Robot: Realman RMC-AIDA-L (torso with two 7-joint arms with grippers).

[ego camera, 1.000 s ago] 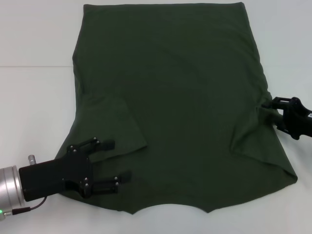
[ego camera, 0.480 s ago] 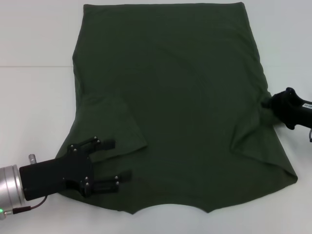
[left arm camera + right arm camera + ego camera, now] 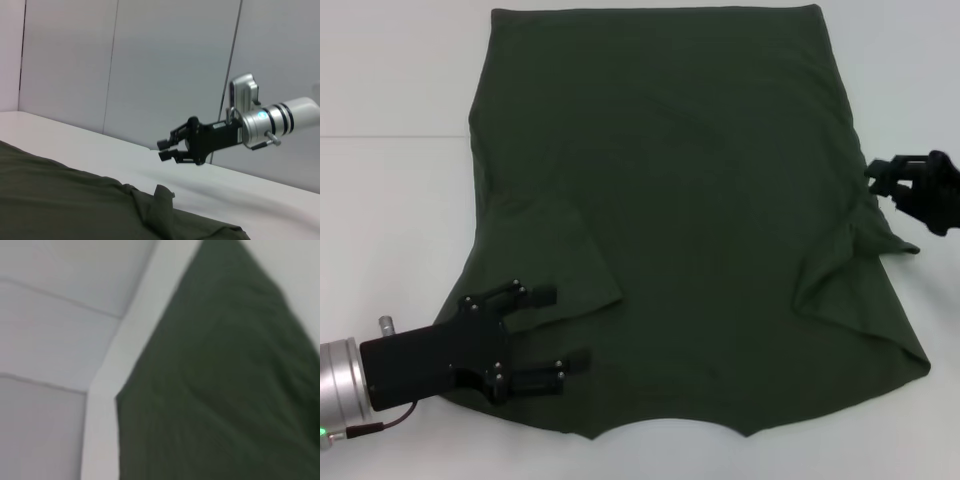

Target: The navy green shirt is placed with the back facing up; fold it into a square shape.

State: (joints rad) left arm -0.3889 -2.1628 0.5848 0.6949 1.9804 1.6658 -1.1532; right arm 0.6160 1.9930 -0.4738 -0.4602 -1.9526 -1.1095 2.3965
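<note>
The navy green shirt (image 3: 700, 200) lies spread on the white table (image 3: 390, 200), with both sleeves folded inward over its body. My left gripper (image 3: 565, 330) rests open over the shirt's near left corner, beside the folded left sleeve (image 3: 555, 255), and holds nothing. My right gripper (image 3: 875, 178) hovers at the shirt's right edge, just off the cloth. In the left wrist view the right gripper (image 3: 164, 150) hangs above the table with its fingers slightly apart and nothing between them. A small flap of fabric (image 3: 898, 243) sticks out below it. The right wrist view shows only the shirt (image 3: 225, 390), the table and the wall panels.
A seam line (image 3: 390, 136) crosses the white table on the left. Bare table surface borders the shirt on both sides. Grey wall panels (image 3: 150, 60) stand behind the table.
The right gripper has let go of the right sleeve area and moved up and away from it, leaving a small flap out. The left gripper has not moved.
</note>
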